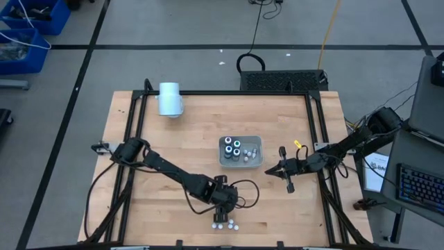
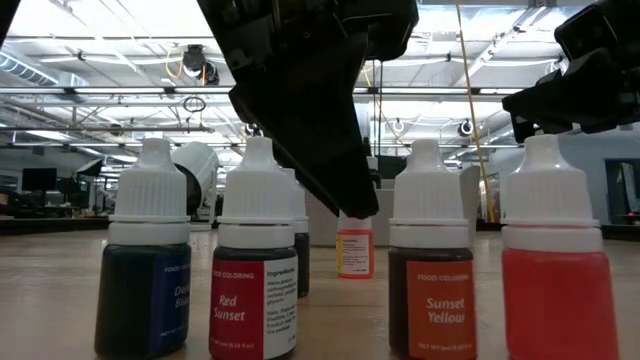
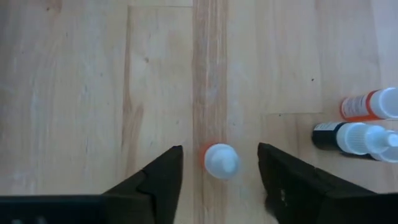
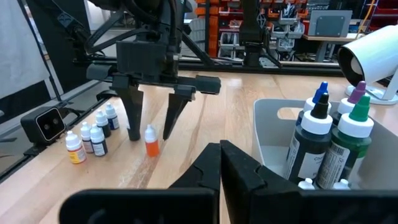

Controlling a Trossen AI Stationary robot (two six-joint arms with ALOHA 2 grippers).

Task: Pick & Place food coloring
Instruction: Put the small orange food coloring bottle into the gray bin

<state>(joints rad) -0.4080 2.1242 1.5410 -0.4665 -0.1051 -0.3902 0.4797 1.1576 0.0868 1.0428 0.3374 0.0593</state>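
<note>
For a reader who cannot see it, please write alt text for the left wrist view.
The left gripper hangs open over the wooden table, its two dark fingers on either side of a small white-capped orange food coloring bottle, not touching it. At the picture's edge, other small bottles show.

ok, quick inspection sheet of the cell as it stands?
Surface: wooden table, dry, unmarked.
Job's things: orange bottle upright between the left gripper's fingers; small bottles at the near edge; tall bottles in the tray.
Clutter: white cylinder on its side, far-left corner.
Grippers: left gripper open, straddling the orange bottle; right gripper shut, beside the tray.
Cables: black loop by the left wrist.
Surroundings: blue bins, keyboard.
</note>
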